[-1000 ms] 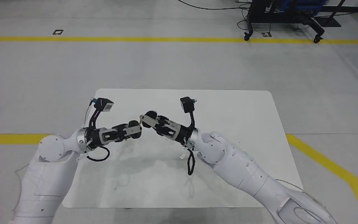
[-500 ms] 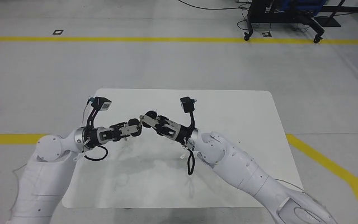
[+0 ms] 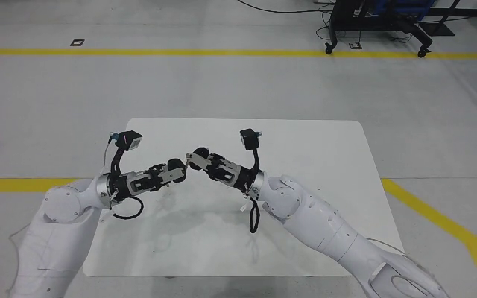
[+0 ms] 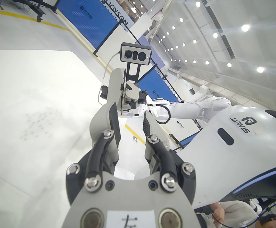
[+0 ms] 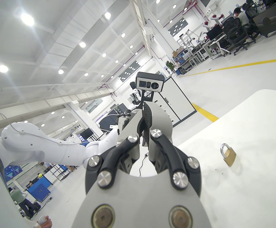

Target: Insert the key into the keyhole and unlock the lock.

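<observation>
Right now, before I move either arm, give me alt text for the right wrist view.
A brass padlock lies on the white table, apart from the right gripper, whose fingers are shut; whether they pinch anything is hidden. Just beyond its tips sits the left arm's wrist camera.

Bright even overhead light, ceiling lamps [image 5: 27, 19] flaring with glare, wrist views bowed at edges

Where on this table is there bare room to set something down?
The table is bare on its right part, beyond the right arm, and along its far edge. Left of middle it is crowded: the left gripper and right gripper meet there. A padlock also lies on the table.
</observation>
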`<state>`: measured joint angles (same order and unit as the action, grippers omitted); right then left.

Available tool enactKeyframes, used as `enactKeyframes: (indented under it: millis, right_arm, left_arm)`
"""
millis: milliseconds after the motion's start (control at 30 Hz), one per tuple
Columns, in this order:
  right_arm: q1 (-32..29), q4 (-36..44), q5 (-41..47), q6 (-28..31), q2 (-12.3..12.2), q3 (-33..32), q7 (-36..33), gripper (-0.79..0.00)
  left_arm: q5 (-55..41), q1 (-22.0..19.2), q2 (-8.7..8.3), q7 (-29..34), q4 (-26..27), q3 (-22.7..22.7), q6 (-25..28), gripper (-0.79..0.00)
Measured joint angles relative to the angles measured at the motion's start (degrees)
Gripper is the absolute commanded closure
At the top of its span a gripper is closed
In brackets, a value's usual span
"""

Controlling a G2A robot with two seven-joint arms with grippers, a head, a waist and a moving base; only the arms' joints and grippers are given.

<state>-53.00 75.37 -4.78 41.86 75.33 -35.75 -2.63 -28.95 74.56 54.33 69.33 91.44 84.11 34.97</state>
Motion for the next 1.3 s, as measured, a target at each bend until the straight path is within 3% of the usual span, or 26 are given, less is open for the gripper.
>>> enactKeyframes:
  millis: [133, 333, 467, 600, 933, 967, 1000, 1033, 1300]
  right_arm:
    - [0.0, 0.0, 0.0, 0.0, 0.0, 0.0, 0.0, 0.0]
    - [0.0, 0.0, 0.0, 0.0, 0.0, 0.0, 0.0, 0.0]
    - [0.0, 0.0, 0.0, 0.0, 0.0, 0.0, 0.0, 0.0]
    - [0.0, 0.0, 0.0, 0.0, 0.0, 0.0, 0.0, 0.0]
    - [0.0, 0.0, 0.0, 0.0, 0.0, 0.0, 0.0, 0.0]
    - [0.0, 0.0, 0.0, 0.0, 0.0, 0.0, 0.0, -0.086]
    - [0.0, 0.0, 0.0, 0.0, 0.0, 0.0, 0.0, -0.314]
    - [0.0, 0.0, 0.0, 0.0, 0.0, 0.0, 0.0, -0.785]
    - [0.0, 0.0, 0.0, 0.0, 0.0, 0.0, 0.0, -0.785]
  left_arm:
    - [0.6, 0.2, -0.06, -0.6, 0.1, -0.3, 0.6, -0.305]
    - [2.2, 0.6, -0.07, -2.8, 1.0, -0.5, -0.3, -0.274]
    - [3.7, 1.2, -0.06, -5.4, 2.1, -0.3, -0.7, -0.175]
    - [4.2, 1.9, -0.1, -6.4, 3.0, -0.2, -0.6, 0.0]
    - [6.9, 2.4, -0.16, -8.8, 4.1, -0.4, -1.6, 0.0]
    - [6.9, 2.5, -0.17, -9.0, 4.2, -0.3, -1.6, 0.0]
    - [6.9, 2.5, -0.18, -9.1, 4.3, -0.2, -1.7, 0.0]
    - [6.8, 2.7, -0.2, -9.5, 4.3, -0.1, -1.7, 0.0]
    - [-0.2, 3.5, -0.39, -9.4, 2.8, 1.6, -4.6, 0.0]
